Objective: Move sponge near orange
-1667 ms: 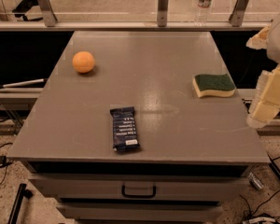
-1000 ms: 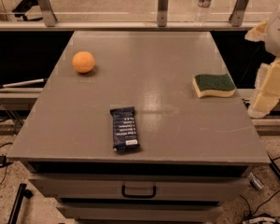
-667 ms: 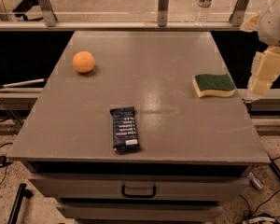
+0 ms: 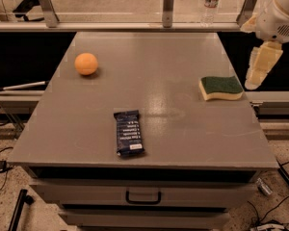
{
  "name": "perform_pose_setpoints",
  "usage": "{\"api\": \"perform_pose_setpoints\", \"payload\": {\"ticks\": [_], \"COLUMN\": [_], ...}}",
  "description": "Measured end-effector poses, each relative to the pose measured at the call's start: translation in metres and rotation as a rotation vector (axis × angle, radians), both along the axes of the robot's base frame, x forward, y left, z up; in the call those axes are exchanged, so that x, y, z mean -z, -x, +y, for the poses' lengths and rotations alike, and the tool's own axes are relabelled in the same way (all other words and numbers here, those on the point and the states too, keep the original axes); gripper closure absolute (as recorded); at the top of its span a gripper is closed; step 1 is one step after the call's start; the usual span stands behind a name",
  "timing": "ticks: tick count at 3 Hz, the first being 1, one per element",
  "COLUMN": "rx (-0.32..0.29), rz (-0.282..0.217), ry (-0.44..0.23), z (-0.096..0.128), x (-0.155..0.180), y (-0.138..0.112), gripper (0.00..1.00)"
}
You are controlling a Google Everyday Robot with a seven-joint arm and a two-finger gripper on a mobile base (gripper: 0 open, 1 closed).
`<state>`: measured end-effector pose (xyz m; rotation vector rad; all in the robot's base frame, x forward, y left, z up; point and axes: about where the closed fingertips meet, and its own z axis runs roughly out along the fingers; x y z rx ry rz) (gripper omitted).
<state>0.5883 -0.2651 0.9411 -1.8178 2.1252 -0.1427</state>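
The sponge (image 4: pixel 220 88), pale yellow foam with a dark green top, lies flat near the right edge of the grey table (image 4: pixel 154 71). The orange (image 4: pixel 86 64) sits at the table's far left. My gripper (image 4: pixel 260 67) hangs off the right side of the table, above and to the right of the sponge, pale fingers pointing down. It holds nothing and does not touch the sponge.
A dark blue snack wrapper (image 4: pixel 129 133) lies near the table's front middle. A water bottle (image 4: pixel 210 3) stands behind the glass rail at the back. A drawer with a handle (image 4: pixel 143 197) is below the tabletop. Cables lie on the floor.
My gripper has moved back along the right side of the table, from beside the sponge's front to a spot above and right of it. Sponge, orange and wrapper have not moved.
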Motion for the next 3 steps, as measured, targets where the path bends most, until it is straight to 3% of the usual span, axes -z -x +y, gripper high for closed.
{"api": "perform_pose_setpoints", "payload": {"ticks": [1,3], "rx": [0.014,-0.018], "rz": [0.034,0.125], "ry": [-0.036,-0.031], "z": [-0.005,-0.002], "x": [0.029,0.081], "y": [-0.018,-0.021], "gripper": [0.0,0.0]}}
